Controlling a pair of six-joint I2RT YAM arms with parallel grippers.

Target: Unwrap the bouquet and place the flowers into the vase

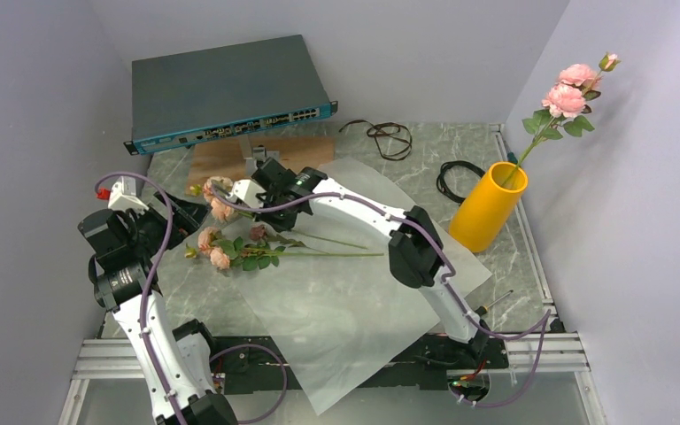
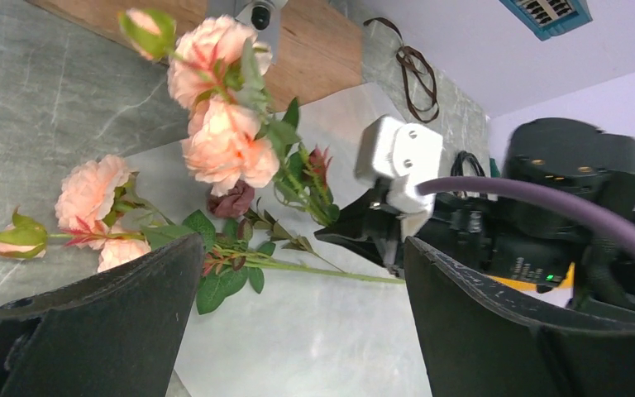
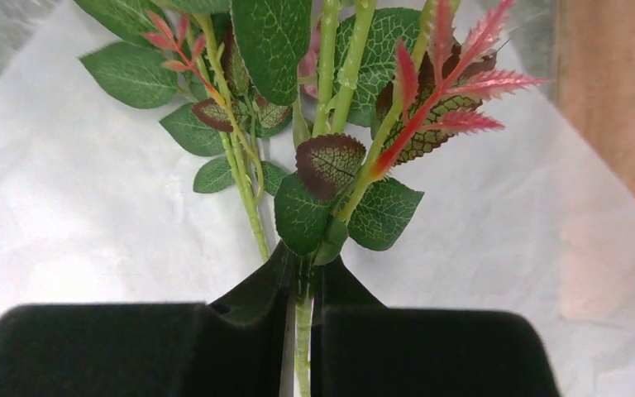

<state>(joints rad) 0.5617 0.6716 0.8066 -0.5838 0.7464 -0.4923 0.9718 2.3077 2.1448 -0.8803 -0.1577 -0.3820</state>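
So that it can presumably be lifted to the vase (image 1: 487, 205) at three o'clock, one stem (image 3: 302, 331) is clamped in the right fingers (image 3: 240, 339), the left fingers (image 2: 91, 331) held apart.

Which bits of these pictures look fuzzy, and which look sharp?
Right wrist view: the right gripper looks fuzzy up close, the leaves crisp. Left wrist view: the roses sharp. Top view: evenly lit, all clear.

Room over paper sheet (image 1: 345, 305) twd vase (image 1: 485, 211); network switch (image 1: 221, 88) blocks rear.
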